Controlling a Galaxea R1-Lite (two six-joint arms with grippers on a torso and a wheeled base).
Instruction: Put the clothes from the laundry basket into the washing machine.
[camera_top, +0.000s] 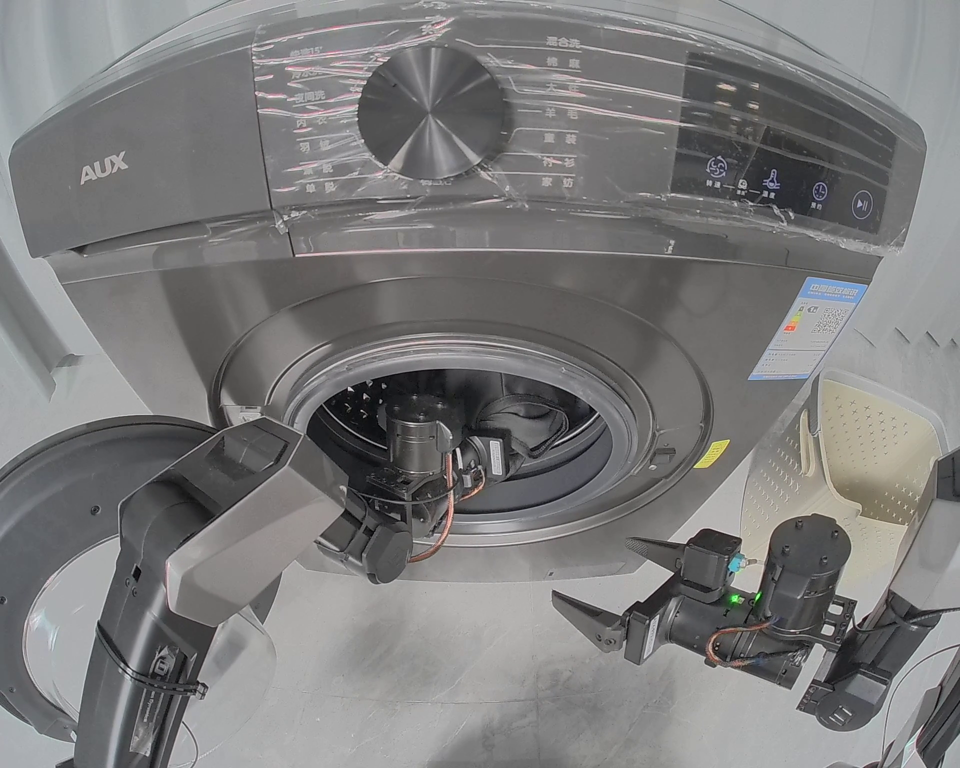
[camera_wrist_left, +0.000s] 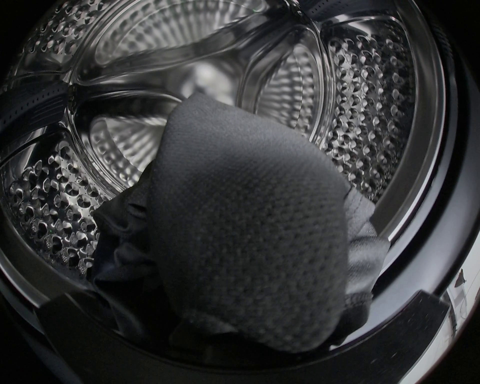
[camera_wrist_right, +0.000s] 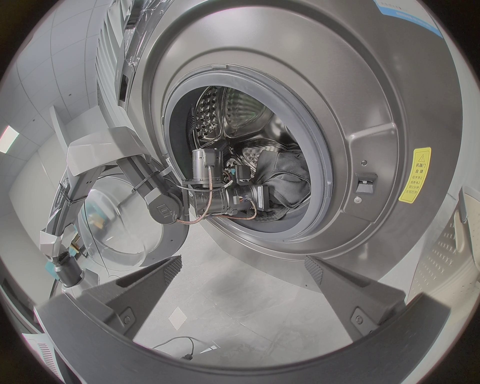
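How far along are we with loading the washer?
Done: door open, dark garment inside the drum. In hand: left gripper is in the drum at that garment; grip unclear. Right gripper open, empty. Left: basket looks empty where visible; check it, then withdraw.

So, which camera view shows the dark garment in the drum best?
The left wrist view: the dark garment is close, its weave plain, inside the drum. The head view shows part behind the left arm; the right wrist view, farther off.
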